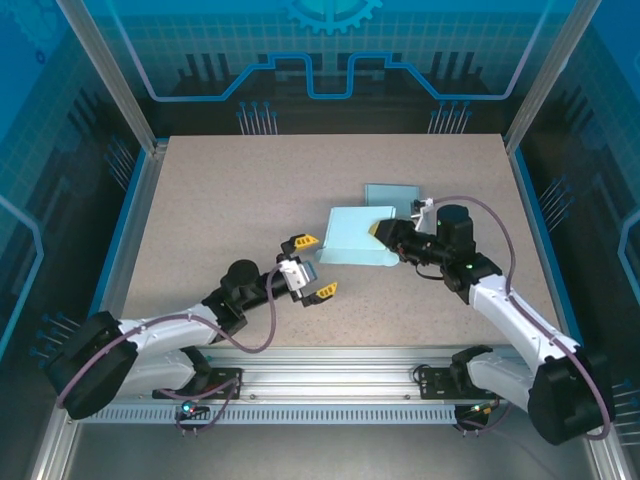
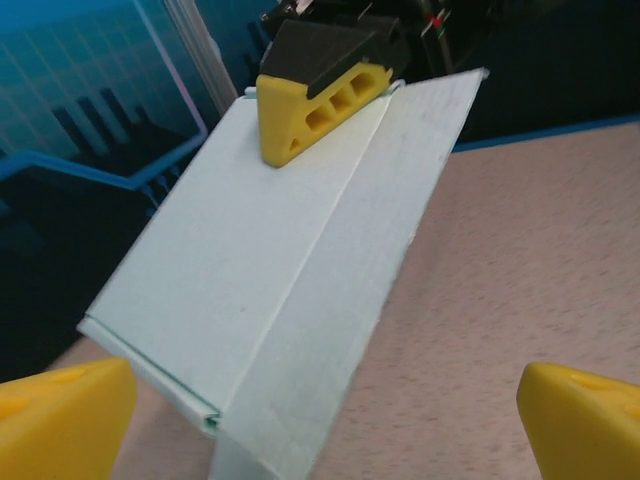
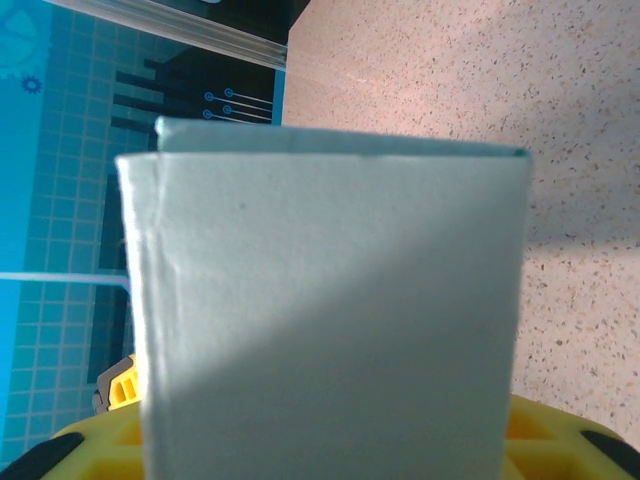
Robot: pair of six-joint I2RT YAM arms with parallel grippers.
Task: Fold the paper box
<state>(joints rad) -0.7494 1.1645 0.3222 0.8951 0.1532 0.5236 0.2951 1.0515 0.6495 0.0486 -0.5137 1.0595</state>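
The pale mint paper box point(image 1: 352, 240) is held up partly folded over the middle of the table, with one flap point(image 1: 391, 194) standing out on its near side. My right gripper point(image 1: 384, 236) is shut on the box's right edge. In the left wrist view its yellow finger point(image 2: 312, 112) presses on top of the box point(image 2: 270, 260). In the right wrist view the box point(image 3: 330, 300) runs out from between my right gripper point(image 3: 330, 455) fingers. My left gripper point(image 1: 314, 266) stands wide open just left of the box, touching nothing. The box's near corner sits between its fingertips point(image 2: 62, 420).
The speckled tabletop point(image 1: 220, 200) spreads bare to the left and back. Blue enclosure walls with metal posts point(image 1: 130, 100) bound it on three sides. An aluminium rail point(image 1: 330, 385) carrying both arm bases runs along the near edge.
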